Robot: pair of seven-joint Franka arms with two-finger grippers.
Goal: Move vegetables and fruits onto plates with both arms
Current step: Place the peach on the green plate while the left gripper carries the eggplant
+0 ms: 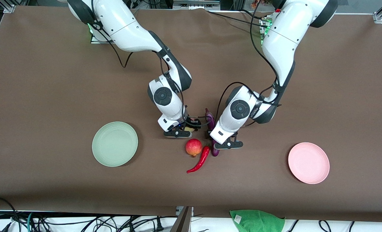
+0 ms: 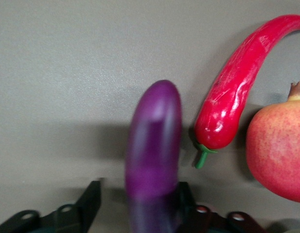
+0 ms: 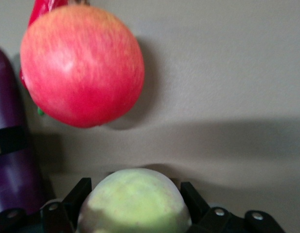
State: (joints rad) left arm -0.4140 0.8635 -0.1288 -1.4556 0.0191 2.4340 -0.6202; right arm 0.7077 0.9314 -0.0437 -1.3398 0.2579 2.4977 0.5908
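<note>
From the front, both arms bend down to the table's middle, left claw on the eggplant beside chili and pomegranate; left wrist view shows fingers flanking the eggplant; right wrist view shows the right claw closing on the peach.

- On my left wrist view I see the left gripper low over the brown table, one black finger on each side of the purple eggplant.
- The fingers are still open around the eggplant; I don't have a firm grip yet.
- The eggplant's rounded tip points away from the gripper.
- Just beside it lies the red chili pepper, green stem toward the gripper, tip curving off.
- The pomegranate sits next to the chili, crown showing.
</note>
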